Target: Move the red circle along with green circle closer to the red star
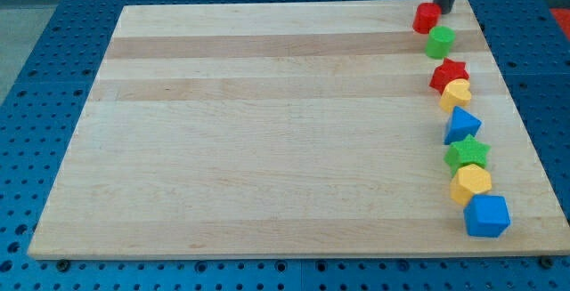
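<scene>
The red circle (426, 17) lies near the board's top right corner. The green circle (439, 41) sits just below and right of it, almost touching. The red star (449, 75) lies below the green circle with a small gap. My tip (443, 11) comes down from the view's top and stands at the red circle's upper right edge, touching or nearly touching it.
Below the red star a column of blocks runs down the right side: a yellow heart (456, 94), a blue triangle (461, 125), a green star (468, 153), a yellow hexagon (470, 183) and a blue cube (486, 215). The wooden board's right edge (521, 131) is close by.
</scene>
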